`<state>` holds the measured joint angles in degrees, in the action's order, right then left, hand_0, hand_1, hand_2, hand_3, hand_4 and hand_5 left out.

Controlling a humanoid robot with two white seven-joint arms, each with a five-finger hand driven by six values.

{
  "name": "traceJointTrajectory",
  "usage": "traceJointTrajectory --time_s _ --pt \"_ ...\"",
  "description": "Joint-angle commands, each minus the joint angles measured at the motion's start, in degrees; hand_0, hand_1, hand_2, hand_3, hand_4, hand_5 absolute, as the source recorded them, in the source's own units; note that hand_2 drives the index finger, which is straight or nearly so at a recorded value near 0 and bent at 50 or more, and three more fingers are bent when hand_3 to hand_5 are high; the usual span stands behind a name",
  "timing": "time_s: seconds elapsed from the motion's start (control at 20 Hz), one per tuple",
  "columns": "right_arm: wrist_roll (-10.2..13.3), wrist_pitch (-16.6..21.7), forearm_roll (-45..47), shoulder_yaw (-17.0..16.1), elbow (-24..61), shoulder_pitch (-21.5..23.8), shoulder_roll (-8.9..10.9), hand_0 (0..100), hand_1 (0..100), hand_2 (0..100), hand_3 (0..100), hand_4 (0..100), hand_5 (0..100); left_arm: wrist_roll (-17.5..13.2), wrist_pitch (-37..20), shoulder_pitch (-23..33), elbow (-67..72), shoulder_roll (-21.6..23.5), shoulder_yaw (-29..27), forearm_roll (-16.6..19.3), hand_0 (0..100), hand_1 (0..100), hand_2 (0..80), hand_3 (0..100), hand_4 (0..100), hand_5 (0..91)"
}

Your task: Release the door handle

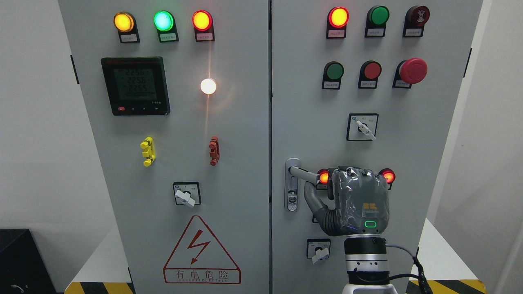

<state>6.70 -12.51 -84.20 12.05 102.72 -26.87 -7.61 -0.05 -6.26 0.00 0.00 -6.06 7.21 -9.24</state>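
Door handle (304, 174): on right-hand cabinet door (367, 134), lower half, just right of centre seam, lever turned out horizontal toward right, off its vertical silver backplate with lock (291, 196).

Largest first:
- Grey two-door electrical cabinet (184, 143), filling most of view, doors closed at seam.
- Left door: black digital meter (135, 85) upper left; row of three lit lamps above, yellow (123, 21), green (163, 20), orange-red (202, 20); bright white lamp (208, 86) mid-panel; hazard triangle sticker (201, 251) at bottom.
- Right hand (358, 200), wrapped in clear plastic film, arm up from bottom edge right of middle, back of hand to camera. Fingers clear of lever, just right of its outer end, thumb (312, 200) beneath it. Not gripping handle.
- Right door top: lit red lamp (338, 17), unlit green one (379, 15), buzzer (417, 15); below, green button (334, 71), red button (372, 70), red mushroom stop (413, 70).
- Rotary selector switches: one above hand (363, 127), one below handle (318, 249), one on left door (186, 194).
- Small yellow clip (147, 151) and red clip (213, 150) on left door.
- Two lit red lamps either side of hand (323, 177) (388, 176), partly hidden.

Left arm not visible.
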Motion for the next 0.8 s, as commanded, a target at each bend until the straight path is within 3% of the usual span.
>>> traceJointTrajectory --time_s 0.0,0.75 --pt "-0.37 0.02 0.00 0.00 0.02 -0.03 -0.04 46 49 93 100 100 100 0.05 0.02 -1.58 1.67 0.00 0.00 0.02 12 56 0.0 0 0 0.0" --pt "-0.11 0.46 0.53 0.08 2.39 2.43 0.31 50 51 89 100 100 100 0.05 0.02 -1.49 1.67 0.00 0.00 0.02 12 56 0.0 0 0 0.0"
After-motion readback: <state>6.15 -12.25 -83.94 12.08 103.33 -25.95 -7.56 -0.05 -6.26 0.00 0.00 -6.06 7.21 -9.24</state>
